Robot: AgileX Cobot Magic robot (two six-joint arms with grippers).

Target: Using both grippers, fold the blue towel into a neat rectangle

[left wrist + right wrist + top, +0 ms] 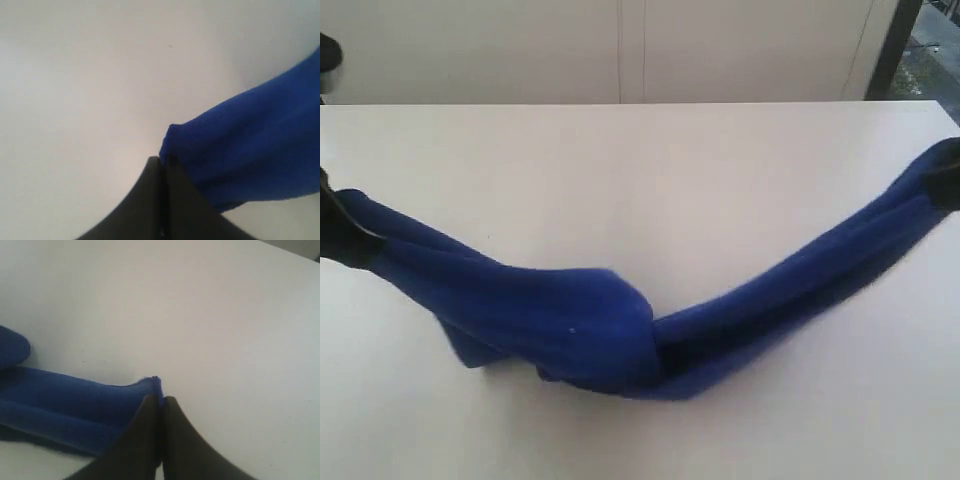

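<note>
The blue towel point(620, 330) stretches across the white table point(640, 170) in a sagging band, bunched and touching the table near the middle, both ends lifted. At the far left edge of the exterior view my left gripper point(338, 240) is shut on one end; the left wrist view shows its black fingers point(161, 165) pinched together on the blue towel point(250, 145). My right gripper point(950, 180) holds the other end at the far right edge. In the right wrist view its fingers point(161, 402) are closed on the blue towel's edge point(80, 405).
A pale wall point(620, 50) runs behind the table's far edge. A dark upright post point(895, 45) stands at the back right. A small dark part of my left arm shows at the upper left edge, in front of the table.
</note>
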